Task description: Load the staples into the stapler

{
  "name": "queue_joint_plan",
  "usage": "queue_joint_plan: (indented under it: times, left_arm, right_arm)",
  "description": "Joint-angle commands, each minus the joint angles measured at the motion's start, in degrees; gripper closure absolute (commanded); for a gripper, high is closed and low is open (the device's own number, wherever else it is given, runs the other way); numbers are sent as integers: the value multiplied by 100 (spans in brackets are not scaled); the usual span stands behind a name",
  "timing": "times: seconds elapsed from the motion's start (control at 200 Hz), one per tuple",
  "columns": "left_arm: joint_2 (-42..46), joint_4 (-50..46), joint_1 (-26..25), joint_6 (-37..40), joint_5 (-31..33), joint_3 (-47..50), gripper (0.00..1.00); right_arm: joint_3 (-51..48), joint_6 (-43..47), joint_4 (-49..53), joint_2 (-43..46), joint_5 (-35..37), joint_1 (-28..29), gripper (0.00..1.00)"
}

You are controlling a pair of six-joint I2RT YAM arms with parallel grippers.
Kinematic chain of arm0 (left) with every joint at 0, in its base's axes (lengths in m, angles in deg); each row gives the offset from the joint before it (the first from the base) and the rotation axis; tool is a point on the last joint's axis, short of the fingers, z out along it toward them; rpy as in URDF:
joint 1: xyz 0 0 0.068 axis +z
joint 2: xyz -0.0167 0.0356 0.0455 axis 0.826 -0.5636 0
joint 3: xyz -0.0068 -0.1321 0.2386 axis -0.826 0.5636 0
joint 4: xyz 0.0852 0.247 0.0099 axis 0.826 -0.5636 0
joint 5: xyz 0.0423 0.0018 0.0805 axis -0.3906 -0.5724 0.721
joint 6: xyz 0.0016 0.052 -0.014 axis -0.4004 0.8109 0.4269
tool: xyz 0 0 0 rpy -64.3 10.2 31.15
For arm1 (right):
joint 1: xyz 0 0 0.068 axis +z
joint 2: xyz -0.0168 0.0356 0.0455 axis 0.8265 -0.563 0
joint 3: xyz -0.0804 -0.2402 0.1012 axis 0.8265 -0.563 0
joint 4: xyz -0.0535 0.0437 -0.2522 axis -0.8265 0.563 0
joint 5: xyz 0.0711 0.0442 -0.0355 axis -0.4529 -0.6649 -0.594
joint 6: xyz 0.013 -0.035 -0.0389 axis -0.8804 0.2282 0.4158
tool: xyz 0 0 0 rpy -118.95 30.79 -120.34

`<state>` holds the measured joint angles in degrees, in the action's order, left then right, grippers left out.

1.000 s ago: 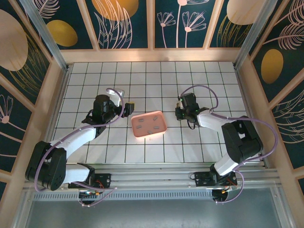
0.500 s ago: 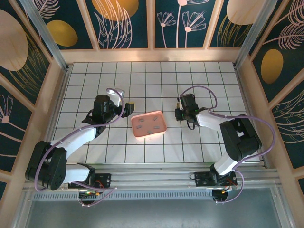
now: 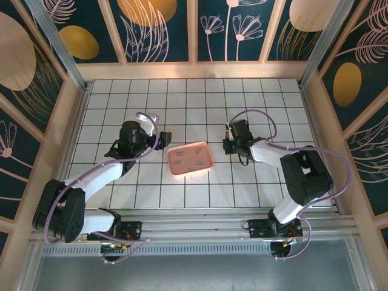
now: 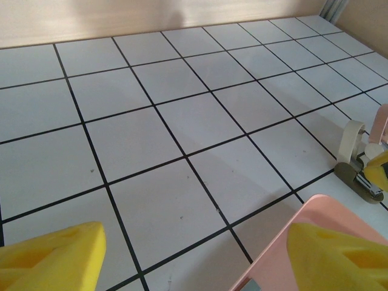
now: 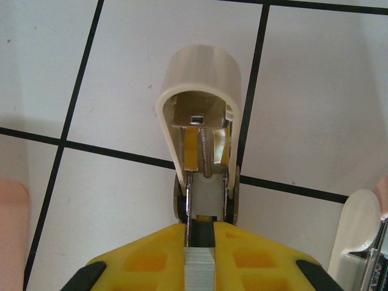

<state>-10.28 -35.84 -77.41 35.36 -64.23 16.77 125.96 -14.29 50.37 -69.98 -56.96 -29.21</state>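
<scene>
One strip of staples [image 5: 200, 271], partly cut off, clamped in right pincer [image 5: 200, 233]; left pincer [image 4: 197, 257] wide apart.

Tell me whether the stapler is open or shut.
Open. In the right wrist view the stapler has its cream cover swung up, baring the spring rod and the channel inside.

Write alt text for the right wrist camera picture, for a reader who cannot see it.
The right gripper, its yellow fingers shut on a silver strip of staples, holds it just before the open stapler, whose cream lid is raised over the white tiled floor. The pink tray shows at the left edge.
</scene>
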Motion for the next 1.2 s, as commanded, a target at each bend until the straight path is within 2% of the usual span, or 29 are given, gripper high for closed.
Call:
queue_joint_plan:
  times: [0.0,0.215,1.196]
  left_arm:
    - [-37,140,-26,33,-117,-77,22]
    - [-31,152,-27,33,-121,-82,22]
    - [-48,150,-26,29,-130,-78,22]
  right_arm:
    - [98,45,87,139,16,5,84]
    - [247,109,200,314,122,-7,84]
    - [-18,135,32,-77,187,-6,84]
